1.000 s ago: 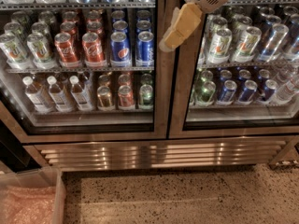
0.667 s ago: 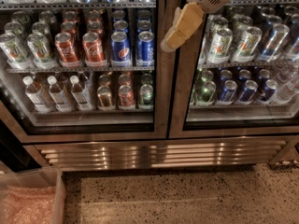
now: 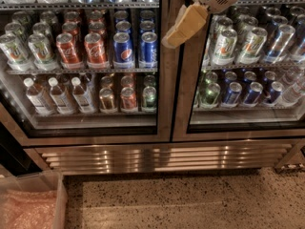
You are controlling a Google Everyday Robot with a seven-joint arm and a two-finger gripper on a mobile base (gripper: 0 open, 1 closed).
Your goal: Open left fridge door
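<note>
The tan pincer (image 3: 182, 27) on its white wrist hangs at the top, in front of the steel strip between the two doors. The left fridge door (image 3: 165, 94) has a brushed steel frame with a dark inner rim. Behind its glass are red cola cans (image 3: 82, 47), blue Pepsi cans (image 3: 136, 49) and, further left, silver-green cans (image 3: 26, 51). The right door (image 3: 183, 104) shows small blue cans (image 3: 243, 92). The grille (image 3: 162, 157) is ribbed steel with warm glints. The floor (image 3: 190, 199) is beige with dark speckles.
</note>
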